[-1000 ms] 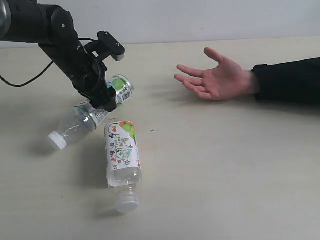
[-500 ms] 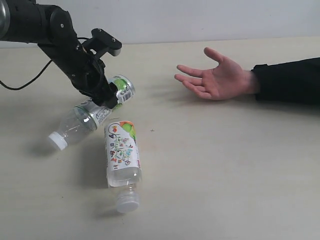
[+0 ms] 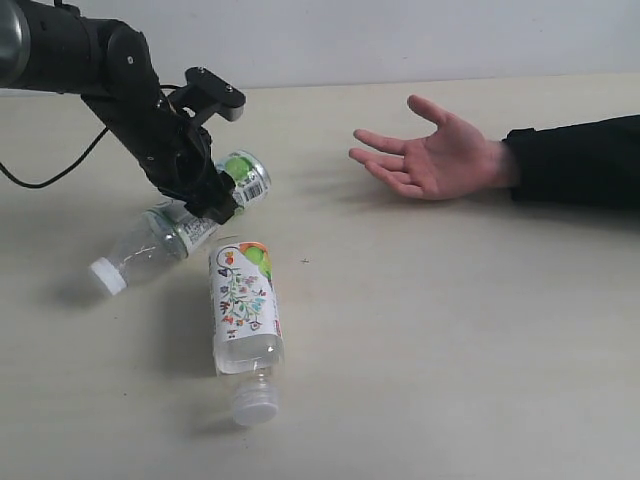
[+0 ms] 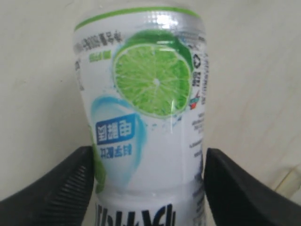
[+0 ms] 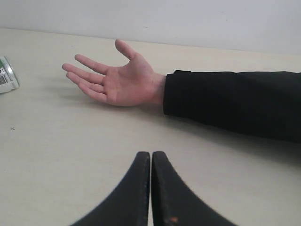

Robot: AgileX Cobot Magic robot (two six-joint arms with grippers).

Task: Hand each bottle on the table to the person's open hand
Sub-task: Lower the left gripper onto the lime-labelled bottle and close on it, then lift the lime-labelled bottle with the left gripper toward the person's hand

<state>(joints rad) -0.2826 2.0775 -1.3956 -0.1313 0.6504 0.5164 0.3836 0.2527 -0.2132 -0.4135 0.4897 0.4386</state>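
My left claw (image 4: 148,157) pinches one small clear plastic bottle with a green-lime and silver label (image 4: 150,89). Its black ribbed fingers (image 4: 70,183) press both sides of the labelled body. The label shows a cut lime slice and white characters on a blue patch, which I cannot read.

I count two bottles. The one I hold is tilted, with its white cap (image 3: 105,274) pointing away from the person. The second, a clear plastic bottle with a white floral label (image 3: 243,300), lies flat on the pale cream table (image 3: 450,330) just beside my claw. Its print is too small to read.

One bare open hand (image 3: 430,155), palm up on a black sleeve (image 3: 580,160), rests well apart from both bottles. My right claw (image 5: 151,157) is pressed together, holding nothing, with that hand in front of it.
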